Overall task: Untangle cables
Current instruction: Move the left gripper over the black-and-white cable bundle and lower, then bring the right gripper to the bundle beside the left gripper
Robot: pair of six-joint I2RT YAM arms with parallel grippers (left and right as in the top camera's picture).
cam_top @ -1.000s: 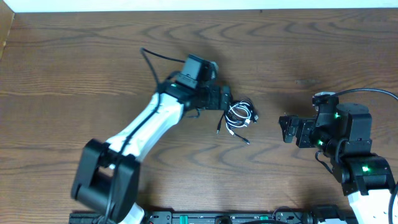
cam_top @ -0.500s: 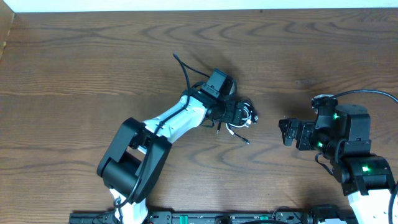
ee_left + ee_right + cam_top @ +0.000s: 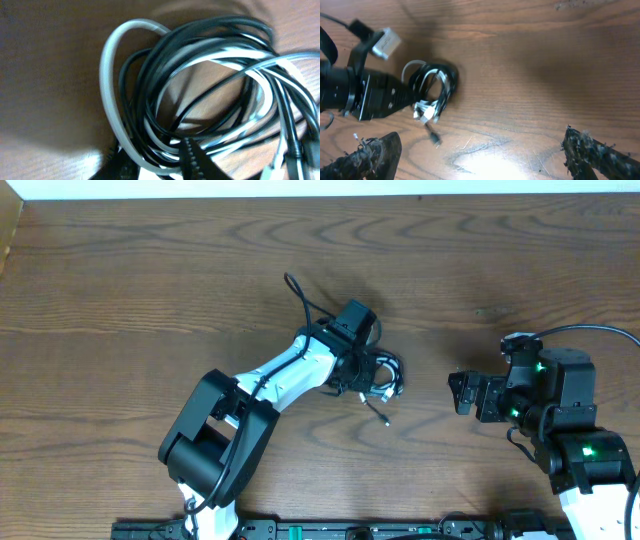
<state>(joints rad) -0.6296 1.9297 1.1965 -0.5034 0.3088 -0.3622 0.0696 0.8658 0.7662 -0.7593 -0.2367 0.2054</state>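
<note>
Straddling the near edge of the cables [image 3: 200,85] with the left gripper [image 3: 152,152], white and black strands between the fingers [image 3: 192,159]; cannot tell whether pinched or loose. Keeping the right gripper [image 3: 482,150] spread wide and empty, well apart from the bundle lying mid-table [image 3: 150,280]. Judged as the first grab: next, pin one strand, bring the right in for another loop, draw apart gently.
</note>
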